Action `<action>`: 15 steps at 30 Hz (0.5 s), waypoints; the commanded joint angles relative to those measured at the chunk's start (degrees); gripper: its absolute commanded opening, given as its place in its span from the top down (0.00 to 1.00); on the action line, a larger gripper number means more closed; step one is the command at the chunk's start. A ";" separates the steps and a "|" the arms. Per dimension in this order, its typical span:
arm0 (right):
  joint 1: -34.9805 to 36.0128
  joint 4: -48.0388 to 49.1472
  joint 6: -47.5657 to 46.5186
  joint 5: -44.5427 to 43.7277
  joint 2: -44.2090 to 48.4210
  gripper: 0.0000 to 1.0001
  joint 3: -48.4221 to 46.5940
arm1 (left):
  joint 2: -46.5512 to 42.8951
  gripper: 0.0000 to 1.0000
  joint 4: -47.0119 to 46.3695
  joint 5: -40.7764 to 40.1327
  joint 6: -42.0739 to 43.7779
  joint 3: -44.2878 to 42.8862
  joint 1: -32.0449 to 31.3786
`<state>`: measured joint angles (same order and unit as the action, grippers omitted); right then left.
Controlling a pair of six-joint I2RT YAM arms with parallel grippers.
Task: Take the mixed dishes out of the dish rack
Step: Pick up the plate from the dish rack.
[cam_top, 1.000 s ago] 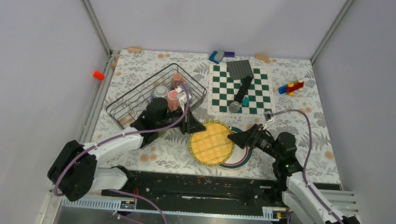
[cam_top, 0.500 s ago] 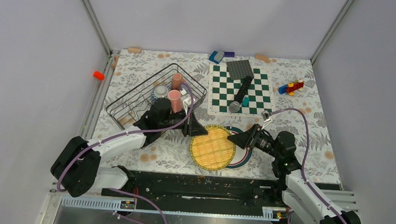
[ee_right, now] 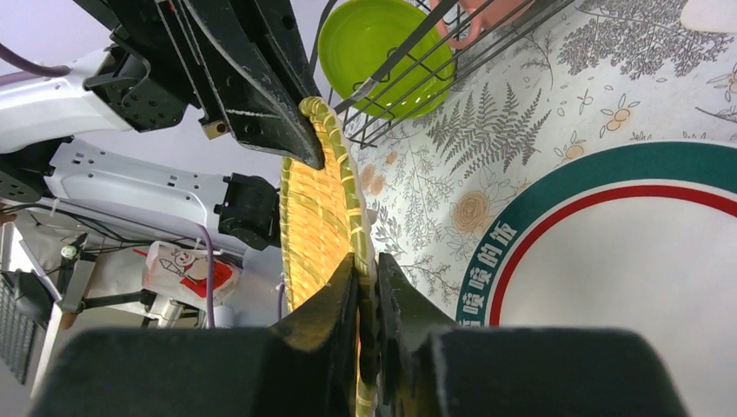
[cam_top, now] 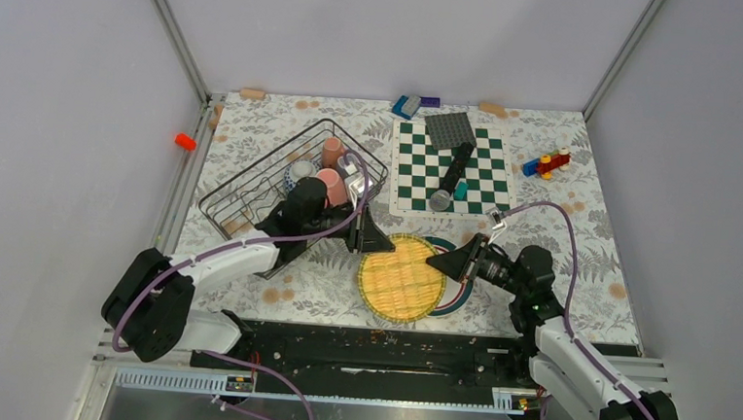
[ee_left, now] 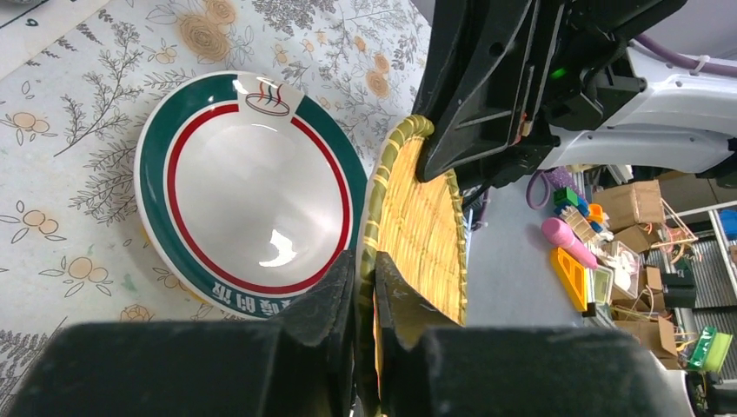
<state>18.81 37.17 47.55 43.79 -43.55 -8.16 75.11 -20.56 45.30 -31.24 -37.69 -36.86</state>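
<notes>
Top view: the yellow plate [cam_top: 402, 276] overlaps the white plate [cam_top: 455, 295] beside the rack [cam_top: 242, 197]; left wrist: left fingers [ee_left: 326, 300] clamp its rim; right wrist: right fingers [ee_right: 326, 304] clamp the opposite rim, which looks light, stiff and best held by its edges.

A robotics laboratory test cell was shown. The flower-printed cloth surface [cam_top: 583, 199] was enclosed by plain pale grey wall panels [cam_top: 389, 26] held in bare metal corner posts [cam_top: 174, 32]. Two white-and-black robot arms, the left arm [cam_top: 218, 264] and the right arm [cam_top: 573, 364], were bolted to a black mounting rail [cam_top: 369, 346] at the near edge, and purple cables [cam_top: 567, 217] were run along them. Household and play things were mixed on the surface: a dark wire dish rack [cam_top: 242, 197], a woven yellow-orange round plate [cam_top: 401, 275], a green-and-white checkered board [cam_top: 451, 168] and coloured toy blocks [cam_top: 546, 163]. Beyond the cell, in the left wrist view, brown cardboard boxes [ee_left: 634, 204] and bright plastic toys [ee_left: 575, 269] were seen.
</notes>
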 commanded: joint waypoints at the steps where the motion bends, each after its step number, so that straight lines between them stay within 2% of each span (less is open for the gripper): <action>1: 0.70 1.75 0.61 -0.93 2.01 1.00 -0.84 | -0.17 0.78 -2.74 -2.99 1.74 -4.07 -0.57; 2: 0.70 0.90 0.26 -1.51 2.77 1.00 -0.68 | -0.48 0.61 -2.59 -4.49 1.86 -4.01 -0.58; 5: 0.70 -2.05 -0.86 -2.62 5.00 1.00 -0.96 | -1.54 0.22 -1.84 -6.53 2.40 -3.99 -0.58; 6: 0.70 -2.51 -1.02 -2.84 5.65 1.00 -0.92 | -2.00 0.05 -1.17 -7.09 2.93 -4.09 -0.58; 7: 0.75 -2.61 -1.05 -3.10 6.27 1.00 -0.83 | -2.33 0.02 -0.60 -7.63 3.28 -4.14 -0.58; 12: 0.68 -2.19 -0.99 -4.44 8.56 1.00 0.07 | -3.94 0.01 1.76 -9.96 4.19 -4.31 -0.58; 15: 0.70 -2.87 -0.97 -5.23 9.53 1.00 0.21 | -6.60 0.01 2.31 -17.48 4.08 -3.04 -0.58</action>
<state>19.14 32.14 46.70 40.05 -35.64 -7.75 72.95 -17.72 36.62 -28.56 -39.64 -37.36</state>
